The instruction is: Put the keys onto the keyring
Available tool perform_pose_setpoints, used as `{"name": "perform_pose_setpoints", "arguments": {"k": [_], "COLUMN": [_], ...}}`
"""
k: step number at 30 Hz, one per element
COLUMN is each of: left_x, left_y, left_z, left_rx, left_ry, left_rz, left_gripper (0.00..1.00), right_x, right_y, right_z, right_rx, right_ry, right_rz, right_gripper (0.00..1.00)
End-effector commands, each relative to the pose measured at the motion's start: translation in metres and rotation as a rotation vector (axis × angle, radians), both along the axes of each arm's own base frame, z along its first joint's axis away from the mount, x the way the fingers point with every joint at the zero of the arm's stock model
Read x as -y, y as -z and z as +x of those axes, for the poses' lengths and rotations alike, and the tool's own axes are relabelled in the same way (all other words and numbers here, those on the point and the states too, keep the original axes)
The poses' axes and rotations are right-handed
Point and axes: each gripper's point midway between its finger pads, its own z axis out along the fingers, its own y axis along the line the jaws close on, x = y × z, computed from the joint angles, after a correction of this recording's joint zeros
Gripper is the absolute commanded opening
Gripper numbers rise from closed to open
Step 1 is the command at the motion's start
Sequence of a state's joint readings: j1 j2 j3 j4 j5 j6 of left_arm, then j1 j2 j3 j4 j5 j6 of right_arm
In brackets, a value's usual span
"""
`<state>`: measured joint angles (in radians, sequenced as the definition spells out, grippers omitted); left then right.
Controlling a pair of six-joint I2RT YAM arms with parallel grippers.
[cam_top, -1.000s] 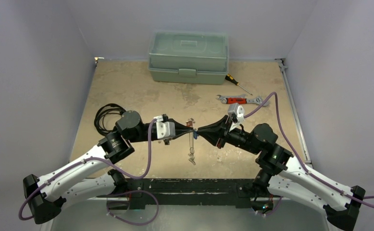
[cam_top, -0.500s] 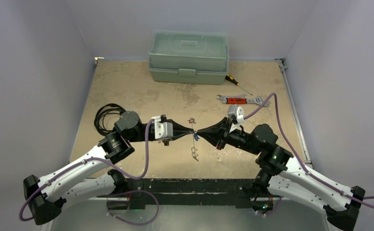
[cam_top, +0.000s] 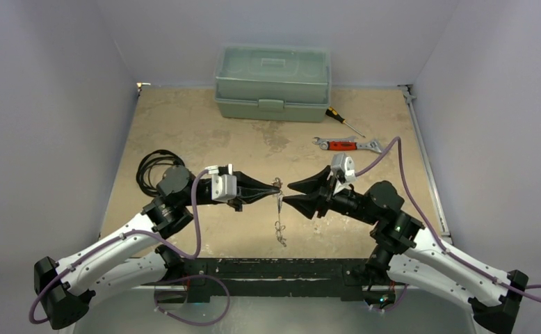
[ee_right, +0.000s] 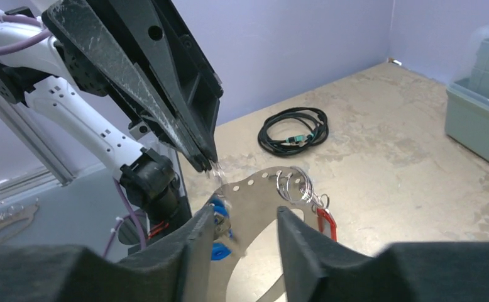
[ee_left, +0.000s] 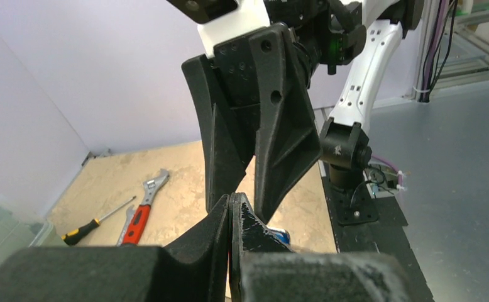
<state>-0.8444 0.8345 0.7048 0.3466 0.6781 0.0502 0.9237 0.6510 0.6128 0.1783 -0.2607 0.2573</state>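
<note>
Where keyring hangs, table edges well apart

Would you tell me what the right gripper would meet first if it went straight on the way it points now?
Most likely the keyring, which hangs from the shut left gripper just ahead of the open right gripper. The left gripper's tip lies right behind it. Depth is hard to judge.

Open tabletop lies between toolbox, cable coil and wrench; the hanging keyring blocks the centre.
</note>
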Motion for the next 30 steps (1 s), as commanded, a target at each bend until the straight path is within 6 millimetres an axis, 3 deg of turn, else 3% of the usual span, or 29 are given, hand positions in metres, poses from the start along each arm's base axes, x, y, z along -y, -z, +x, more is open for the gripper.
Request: {"name": "perform_pose_setpoints", "arguments": {"k": [1, 7, 10, 14, 18, 22, 25, 30], "left_x": [-0.004, -0.004, -0.003, -0.006, -0.012, -0.032, -0.054, -0.089], "left_y": [-0.023, -0.024, -0.022, -0.014, 0.005, 0.035, 0.068, 0.112], "left_z": [-0.006, -0.005, -0.001, 0.026, 0.065, 0.105, 0.119, 0.127], "left_rx": [0.049, 0.053, 0.037, -0.028, -0.120, -0.331, -0.510, -0.620], "left_ry": [0.022, 0.028, 0.014, -0.137, -0.341, -0.614, -0.799, -1.027], "left_rz": [-0.079, -0.088, -0.078, -0.055, 0.012, 0.081, 0.118, 0.299], "left_gripper": [0.00, 0.00, 0.00, 0.00, 0.02, 0.32, 0.49, 0.60], "right_x": [0.013, 0.018, 0.016, 0.022, 0.009, 0.000, -0.011, -0.041], "right_y": [-0.027, -0.044, -0.042, -0.016, 0.030, 0.070, 0.091, 0.119], "right_z": [-0.008, -0.019, -0.006, 0.032, 0.040, 0.043, 0.037, 0.021], "right_rx": [0.102, 0.209, 0.181, 0.028, -0.122, -0.231, -0.262, -0.312], "right_ry": [0.006, -0.033, 0.025, 0.219, 0.224, 0.224, 0.155, 0.011], "right_rz": [0.043, 0.055, 0.048, 0.003, -0.075, -0.174, -0.227, -0.305], "right_gripper": [0.49, 0.54, 0.55, 0.57, 0.58, 0.59, 0.61, 0.63]}}
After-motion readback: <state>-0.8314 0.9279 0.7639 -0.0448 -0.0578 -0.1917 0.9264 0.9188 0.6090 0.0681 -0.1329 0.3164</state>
